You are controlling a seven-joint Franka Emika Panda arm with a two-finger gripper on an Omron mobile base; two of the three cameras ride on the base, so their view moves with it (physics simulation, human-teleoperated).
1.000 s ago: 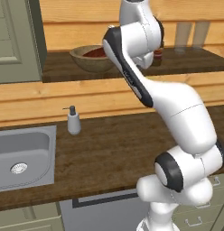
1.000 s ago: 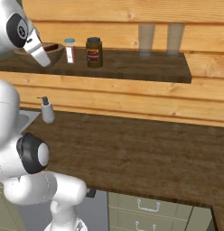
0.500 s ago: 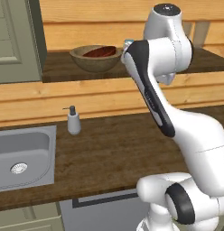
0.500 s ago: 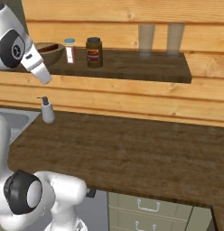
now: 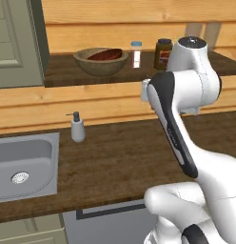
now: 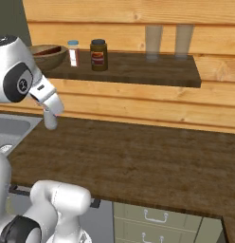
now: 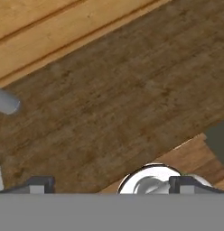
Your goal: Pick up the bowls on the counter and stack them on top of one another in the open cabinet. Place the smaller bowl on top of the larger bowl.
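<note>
The gripper [image 7: 109, 182], its fingers spread and holding nothing, has pulled back from the open cabinet [image 5: 139, 71] to above the counter [image 7: 123, 90]. The smaller bowl [image 5: 104, 54] sits inside the larger bowl [image 5: 101, 61], so the stacking looks done. The left base view shows that nesting clearly, whereas the right base view shows the cabinet's two glasses [image 6: 167, 42] unobstructed.

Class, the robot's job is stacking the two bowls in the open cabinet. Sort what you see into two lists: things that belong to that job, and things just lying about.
Belongs to the job:
- larger bowl
- smaller bowl, resting inside it
- open cabinet
- counter

Just lying about:
- soap dispenser
- dark jar
- small shaker
- sink
</note>
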